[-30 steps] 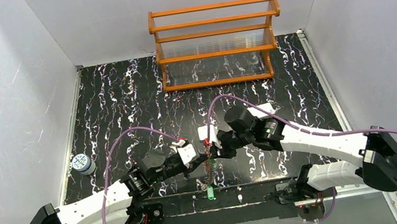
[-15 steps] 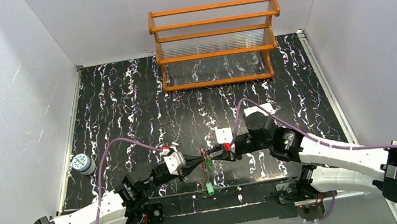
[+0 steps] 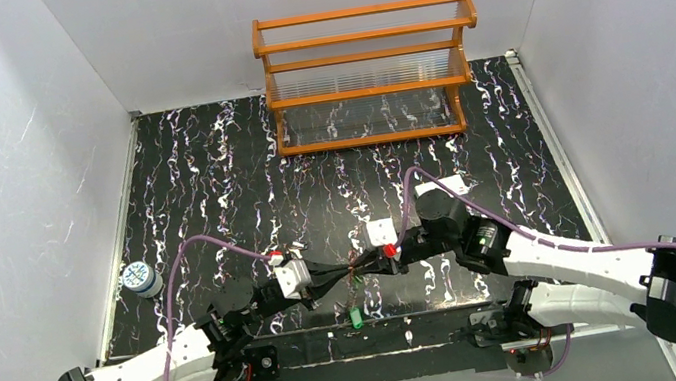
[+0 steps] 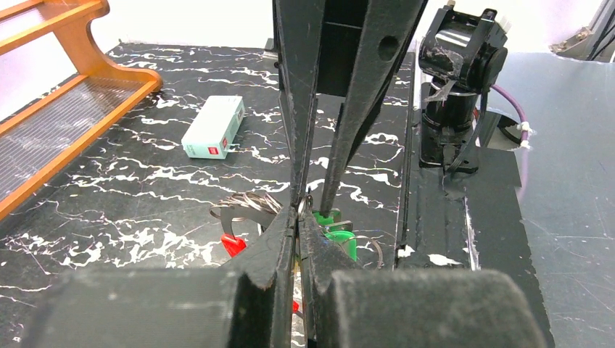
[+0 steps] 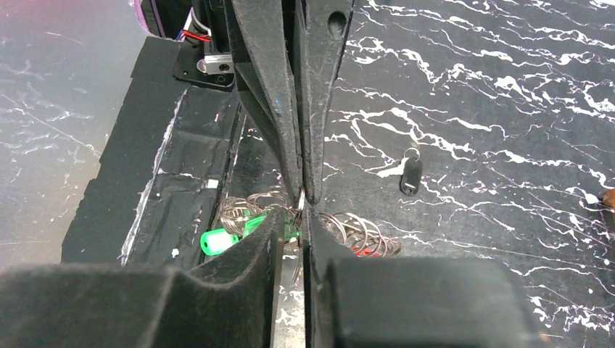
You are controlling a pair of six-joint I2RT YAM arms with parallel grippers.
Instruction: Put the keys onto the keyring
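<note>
Overhead view: two robot arms meet low over the near edge of a black marbled desk [image 3: 210,169]. The left fingers [image 3: 349,274] and right fingers [image 3: 360,269] point at each other, tips almost touching. The keyring [image 3: 356,287] is bunched just under where they meet. A green key [image 3: 356,317] sits nearer the arm bases; whether it hangs or lies there is unclear.

Left wrist view: the left fingers are pressed fully together, apparently pinching a thin metal loop of the keyring. Below them are silvery wire coils, a red tab [image 4: 232,245] and a glossy green key head. No yellow key shows.

Right wrist view: the right fingers are nearly closed, with a sliver of metal in the narrow gap — whether they truly grip it cannot be told.

The step looks like threading a key onto a loop. It would go best with the left pinch steady and the right making small moves along the loop's curve — pulling apart risks a slip or a tangle.
</note>
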